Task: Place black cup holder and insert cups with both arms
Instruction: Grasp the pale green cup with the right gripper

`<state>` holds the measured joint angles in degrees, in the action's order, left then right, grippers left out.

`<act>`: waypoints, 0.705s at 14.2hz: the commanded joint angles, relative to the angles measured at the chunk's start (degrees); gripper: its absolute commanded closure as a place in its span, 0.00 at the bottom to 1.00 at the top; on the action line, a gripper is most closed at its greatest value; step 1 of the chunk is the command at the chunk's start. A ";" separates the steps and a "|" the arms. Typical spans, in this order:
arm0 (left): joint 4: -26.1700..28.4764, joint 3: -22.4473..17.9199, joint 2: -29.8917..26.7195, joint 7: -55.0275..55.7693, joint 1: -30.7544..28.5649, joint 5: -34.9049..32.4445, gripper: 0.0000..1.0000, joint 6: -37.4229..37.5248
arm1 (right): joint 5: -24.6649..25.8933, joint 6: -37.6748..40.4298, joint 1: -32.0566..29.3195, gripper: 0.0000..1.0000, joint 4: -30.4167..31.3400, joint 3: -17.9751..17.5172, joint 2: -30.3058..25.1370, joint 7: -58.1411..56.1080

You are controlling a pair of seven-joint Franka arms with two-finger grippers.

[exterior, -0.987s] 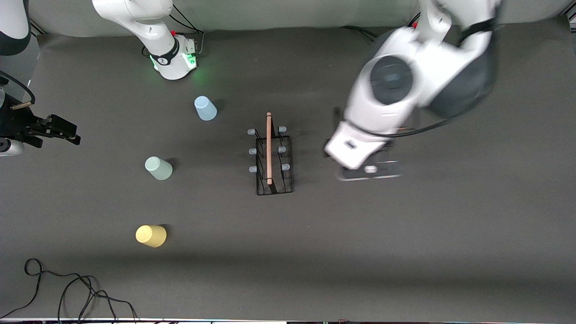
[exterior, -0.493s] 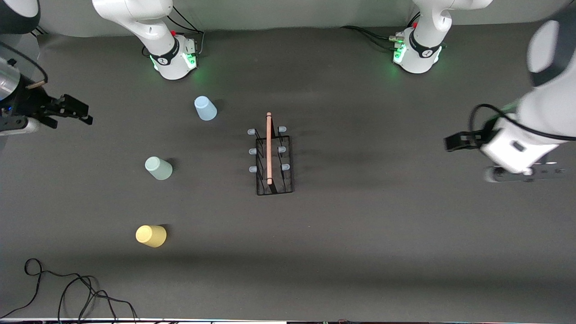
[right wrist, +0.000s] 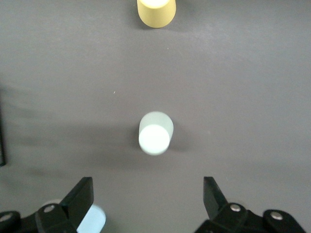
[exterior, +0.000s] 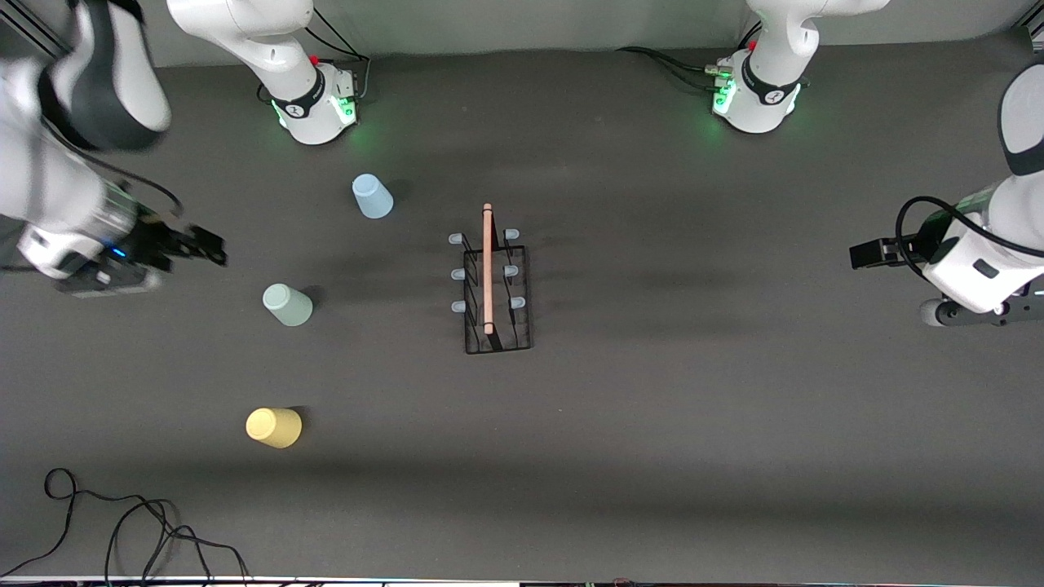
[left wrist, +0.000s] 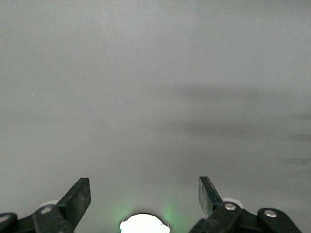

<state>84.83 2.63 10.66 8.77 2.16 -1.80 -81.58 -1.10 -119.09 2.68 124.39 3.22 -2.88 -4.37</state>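
While the black cup holder [exterior: 493,281] stood mid-table with three cups [exterior: 287,305] apart toward the right arm's end, the right gripper [exterior: 204,244] and left gripper [exterior: 866,253] hung wide open, empty.

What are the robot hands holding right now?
Nothing. The right tool is open over the table near the green cup, and the left tool is open over bare table.
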 commanded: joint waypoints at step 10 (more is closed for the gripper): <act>12.45 0.44 -8.28 -4.00 -0.14 -1.28 0.00 -8.23 | -0.30 -26.20 1.72 0.00 9.73 0.12 15.70 2.88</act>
<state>92.08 2.82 6.66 8.03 2.16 -2.03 -85.81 -1.11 -143.87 4.28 133.73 3.26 11.76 -2.41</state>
